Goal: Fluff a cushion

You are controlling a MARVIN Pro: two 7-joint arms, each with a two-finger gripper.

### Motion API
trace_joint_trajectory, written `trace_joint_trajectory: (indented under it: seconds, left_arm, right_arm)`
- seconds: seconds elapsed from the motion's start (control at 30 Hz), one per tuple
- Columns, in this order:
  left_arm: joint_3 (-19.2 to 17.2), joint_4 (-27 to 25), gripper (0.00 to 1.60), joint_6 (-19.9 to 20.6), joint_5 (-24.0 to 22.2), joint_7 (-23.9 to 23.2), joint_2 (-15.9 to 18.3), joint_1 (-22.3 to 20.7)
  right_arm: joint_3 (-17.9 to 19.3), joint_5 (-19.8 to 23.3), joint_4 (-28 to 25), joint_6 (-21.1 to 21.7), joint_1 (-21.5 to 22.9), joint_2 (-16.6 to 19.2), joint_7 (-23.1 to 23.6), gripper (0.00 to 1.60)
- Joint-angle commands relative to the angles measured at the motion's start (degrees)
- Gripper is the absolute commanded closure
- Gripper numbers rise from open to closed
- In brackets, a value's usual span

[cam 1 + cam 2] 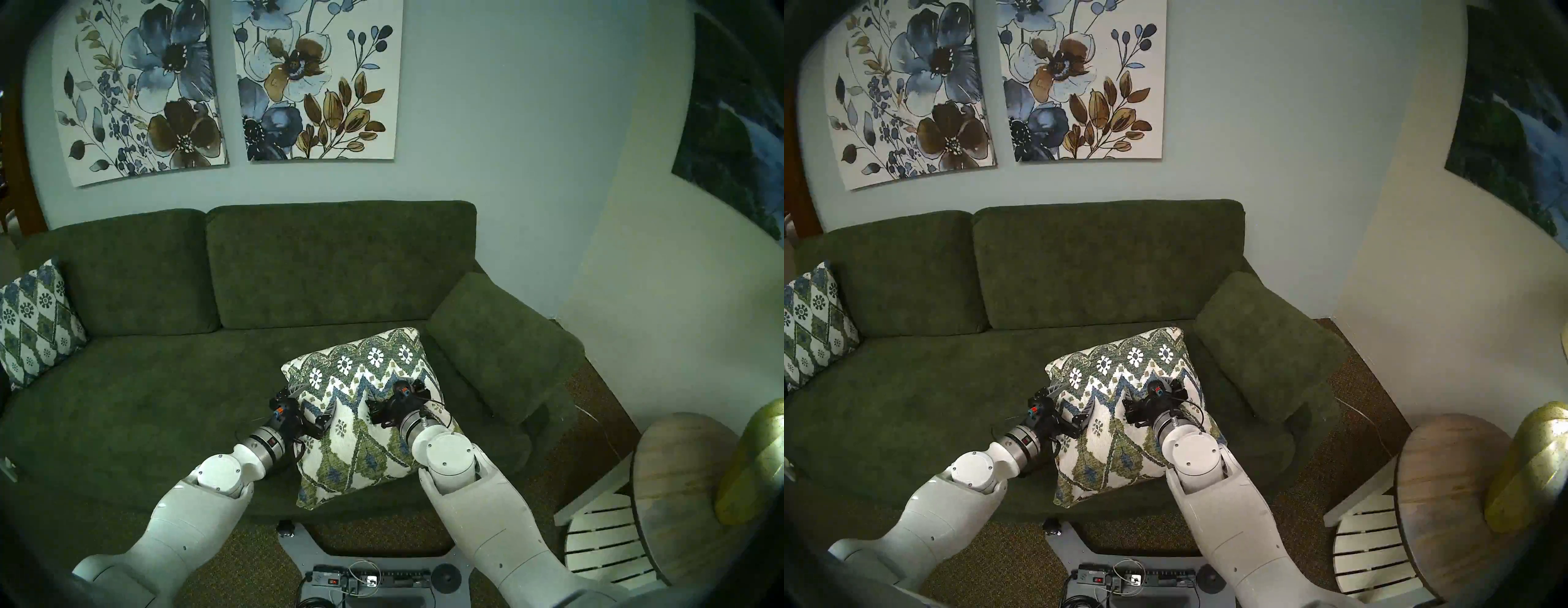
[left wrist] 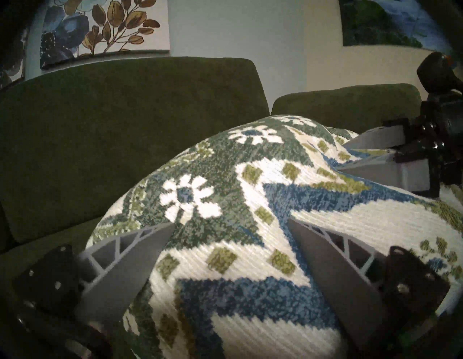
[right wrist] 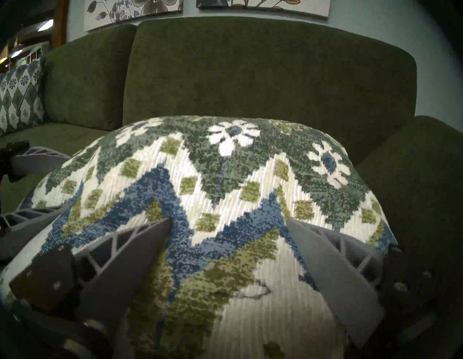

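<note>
I am pressing both wide-spread grippers, left gripper [image 2: 230, 225] and right gripper [image 3: 228, 223], into the cushion [image 1: 360, 407] on the sofa [image 1: 169, 382]; even, matched pushes should plump it best.

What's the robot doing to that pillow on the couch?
It's fluffing the cushion, the patterned one lying on the green sofa. The left gripper and the right gripper are both open, their fingers spread and pressing into the cushion's top. Nothing is pinched or lifted yet. A second patterned cushion leans untouched at the sofa's far end.
</note>
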Motion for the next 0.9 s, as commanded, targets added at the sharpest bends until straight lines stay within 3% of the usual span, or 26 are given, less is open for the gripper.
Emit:
trace_joint_trajectory:
  seconds: [0.0, 0.33, 0.43, 0.47, 0.5, 0.53, 0.57, 0.67, 0.87]
  left_arm:
    - [2.54, 5.87, 0.00, 0.76, 0.93, -0.74, -3.43, -2.41]
    - [3.84, 12.64, 0.00, -1.19, 1.56, -0.82, -4.75, -5.70]
    - [3.86, 14.58, 0.00, -4.91, 2.04, -1.65, -3.97, -7.18]
    - [3.05, 14.51, 0.00, -8.15, 1.15, -2.57, -3.41, -7.07]
    - [2.49, 12.10, 0.00, -8.87, 1.12, -3.44, -2.15, -6.08]
    - [1.47, 6.88, 0.00, -10.00, 1.24, -2.92, -0.29, -3.63]
    - [0.86, 4.97, 0.00, -11.17, 0.68, -3.13, 0.64, -3.01]
    - [-0.88, 3.68, 0.00, -15.95, -0.08, -2.86, 2.22, -4.43]
    - [-3.52, -0.61, 0.00, -19.82, -0.33, -2.71, 4.61, -4.39]
  right_arm:
    - [0.01, -0.90, 6.32, 1.71, -0.08, 0.49, -1.12, 0.00]
    - [-0.02, -1.20, 10.00, -0.08, 1.20, 0.13, -2.35, 0.00]
    - [0.40, -0.87, 11.55, -1.56, 2.99, -0.62, -2.93, 0.00]
    - [0.85, -0.28, 11.26, -3.10, 3.19, -0.70, -2.88, 0.00]
    - [1.24, 0.22, 11.77, -4.63, 3.72, -0.94, -2.94, 0.00]
    - [1.55, 0.62, 9.85, -6.57, 3.07, -0.59, -2.79, 0.00]
    - [1.84, 1.02, 6.74, -6.25, 1.97, -0.16, -2.43, 0.00]
    - [2.24, 1.31, 2.09, -8.35, 1.87, 0.06, -2.60, 0.00]
    - [2.52, 2.15, -3.61, -12.42, 3.58, -0.60, -2.43, 0.00]
